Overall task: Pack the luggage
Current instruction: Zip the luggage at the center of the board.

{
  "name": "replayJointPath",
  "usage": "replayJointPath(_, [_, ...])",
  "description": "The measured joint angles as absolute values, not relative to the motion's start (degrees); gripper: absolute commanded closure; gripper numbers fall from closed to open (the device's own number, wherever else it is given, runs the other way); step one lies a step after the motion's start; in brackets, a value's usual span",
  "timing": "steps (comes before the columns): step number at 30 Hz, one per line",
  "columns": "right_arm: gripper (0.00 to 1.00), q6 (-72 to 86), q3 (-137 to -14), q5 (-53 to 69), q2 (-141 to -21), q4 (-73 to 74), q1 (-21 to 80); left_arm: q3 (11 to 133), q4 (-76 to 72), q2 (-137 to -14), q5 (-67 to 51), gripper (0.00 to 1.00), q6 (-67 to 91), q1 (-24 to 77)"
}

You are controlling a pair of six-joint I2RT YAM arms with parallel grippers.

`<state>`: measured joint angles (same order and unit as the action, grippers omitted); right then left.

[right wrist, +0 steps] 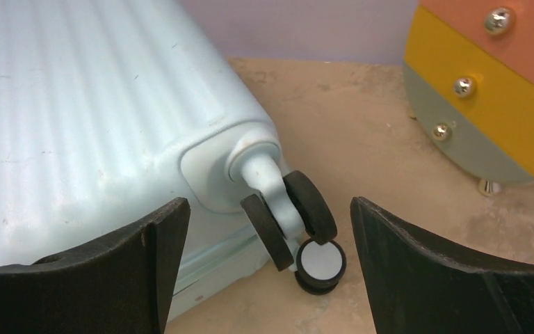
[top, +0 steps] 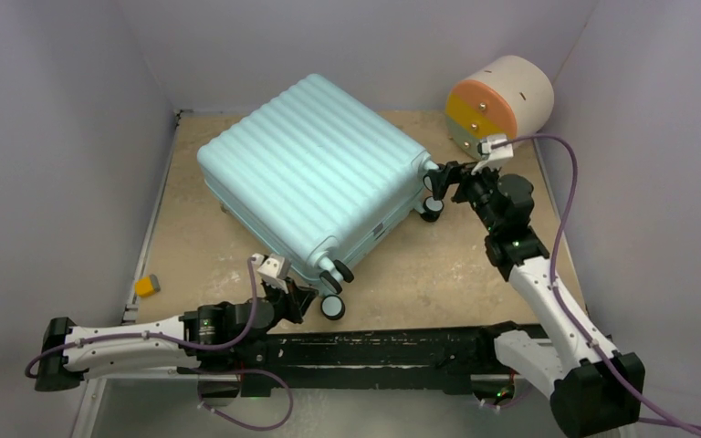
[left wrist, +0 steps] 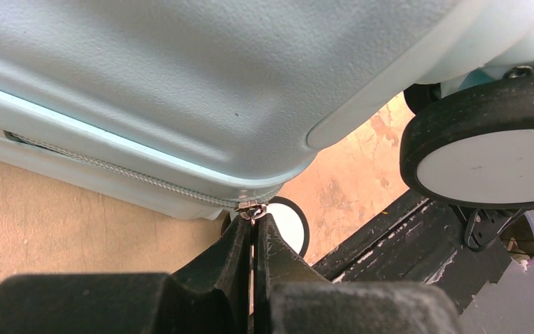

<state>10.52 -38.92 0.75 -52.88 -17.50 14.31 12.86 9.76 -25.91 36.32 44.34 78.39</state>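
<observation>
The suitcase [top: 315, 173] lies closed mid-surface; my left tool [left wrist: 253, 224] pinches its zipper pull [left wrist: 250, 209] at the near corner; my right tool [right wrist: 270, 209] gapes empty beside the wheels [right wrist: 292, 223] toward the right edge; I'd drag the pull steadily along the seam, never outward.

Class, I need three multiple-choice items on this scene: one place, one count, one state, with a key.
1. The drawer unit stands at: A the table's far right corner; B its middle; C its near left edge.
2. Knobs showing on its fronts in the right wrist view: A one; B three; C six.
3. The left gripper is: A wide open; B shut on the luggage's zipper pull; C gripping a knob.
Key: 1A, top view shows it there; 2B, three shine there; 3B, its fingers meet at the pull.
</observation>
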Motion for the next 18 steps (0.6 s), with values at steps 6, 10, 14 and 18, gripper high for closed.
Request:
replayJointPath(6, [0.16, 5.0, -48.4, 13.5, -61.5, -11.9, 9.9, 12.8, 11.4, -23.7, 36.2, 1.0, 44.3, 78.4])
replayJointPath(10, [0.19, 2.6, -50.2, 20.1, -64.4, -8.6, 8.2, 12.5, 12.5, -21.6, 36.1, 1.0, 44.3, 78.4])
replayJointPath(14, [0.2, -0.1, -51.7, 25.1, -66.9, -5.0, 6.3, 11.8, 13.3, -19.5, 36.0, 1.0, 44.3, 78.4])
replayJointPath(18, [0.21, -1.6, -52.2, 28.1, -67.7, -2.1, 4.8, 11.6, 13.5, -19.2, 36.1, 1.0, 44.3, 78.4])
